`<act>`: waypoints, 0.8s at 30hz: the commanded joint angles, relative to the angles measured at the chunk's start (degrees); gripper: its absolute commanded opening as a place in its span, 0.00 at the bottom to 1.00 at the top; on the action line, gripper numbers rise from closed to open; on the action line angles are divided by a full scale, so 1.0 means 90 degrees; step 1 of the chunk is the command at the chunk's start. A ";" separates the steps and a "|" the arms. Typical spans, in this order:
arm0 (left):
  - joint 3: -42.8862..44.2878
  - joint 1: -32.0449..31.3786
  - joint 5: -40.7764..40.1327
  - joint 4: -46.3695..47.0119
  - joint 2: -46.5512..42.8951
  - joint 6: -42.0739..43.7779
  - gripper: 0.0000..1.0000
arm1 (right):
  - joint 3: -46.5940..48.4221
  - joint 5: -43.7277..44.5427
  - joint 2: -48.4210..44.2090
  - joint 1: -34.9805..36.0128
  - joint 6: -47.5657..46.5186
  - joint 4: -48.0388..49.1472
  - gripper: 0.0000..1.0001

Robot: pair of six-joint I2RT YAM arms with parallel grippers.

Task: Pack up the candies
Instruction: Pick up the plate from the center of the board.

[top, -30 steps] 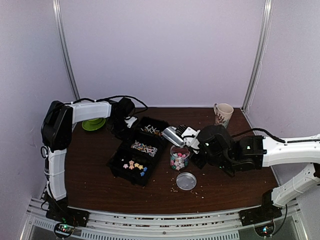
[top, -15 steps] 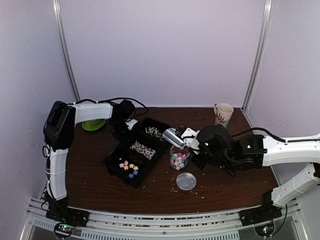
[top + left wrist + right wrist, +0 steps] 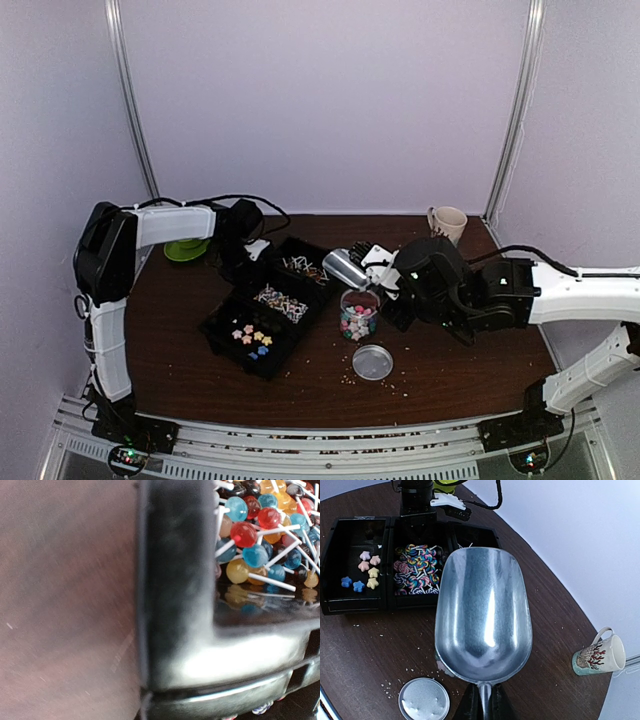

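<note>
Scoop (image 3: 482, 615) clamped in right end effector (image 3: 482, 706), arm extended leftward; left end effector (image 3: 243, 246) grip unclear.

Soft, even overhead illumination. Bright glare on scoop (image 3: 483, 620) and tray (image 3: 175, 580) rim. Left wrist view heavily blurred.

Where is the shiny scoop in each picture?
Top external: metal scoop mid-table, right of the tray.
Left wrist: not in it.
Right wrist: fills the centre.
Shared landmark: black candy tray.
</note>
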 commanded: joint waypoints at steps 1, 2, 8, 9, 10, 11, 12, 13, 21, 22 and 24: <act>-0.0382 0.0104 0.1313 0.0347 -0.0793 -0.0395 0.00 | 0.0248 -0.0081 -0.0027 -0.0021 -0.0049 -0.0143 0.00; -0.0486 0.0124 0.1447 0.0417 -0.0860 -0.0468 0.00 | 0.0262 -0.0104 -0.0022 -0.0011 -0.0041 -0.0157 0.00; -0.1095 0.0204 0.2730 0.0973 -0.1098 -0.0630 0.00 | 0.0449 -0.0236 -0.0006 -0.0017 0.0022 -0.0334 0.00; -0.1263 0.0234 0.3051 0.1227 -0.1164 -0.0743 0.00 | 0.0519 -0.0274 -0.0016 -0.0010 0.0052 -0.0401 0.00; -0.1484 0.0271 0.3357 0.1590 -0.1254 -0.0901 0.00 | 0.0584 -0.0308 -0.0037 -0.0008 0.0073 -0.0469 0.00; -0.1717 0.0309 0.3685 0.1984 -0.1316 -0.1104 0.00 | 0.0637 -0.0346 -0.0069 -0.0007 0.0083 -0.0511 0.00; -0.1901 0.0339 0.3968 0.2345 -0.1363 -0.1281 0.00 | 0.0687 -0.0366 -0.0120 0.0001 0.0095 -0.0549 0.00; -0.2049 0.0354 0.4262 0.2671 -0.1387 -0.1443 0.00 | 0.0727 -0.0393 -0.0164 -0.0004 0.0109 -0.0566 0.00; -0.2603 0.0367 0.4837 0.3859 -0.1565 -0.2182 0.00 | 0.1029 -0.0685 -0.0350 0.0008 0.0171 -0.0688 0.00; -0.2776 0.0363 0.5019 0.4257 -0.1578 -0.2461 0.00 | 0.1076 -0.0718 -0.0326 0.0007 0.0172 -0.0724 0.00; -0.3045 0.0366 0.5265 0.4893 -0.1591 -0.2939 0.00 | 0.1198 -0.0760 -0.0240 0.0009 0.0179 -0.0848 0.00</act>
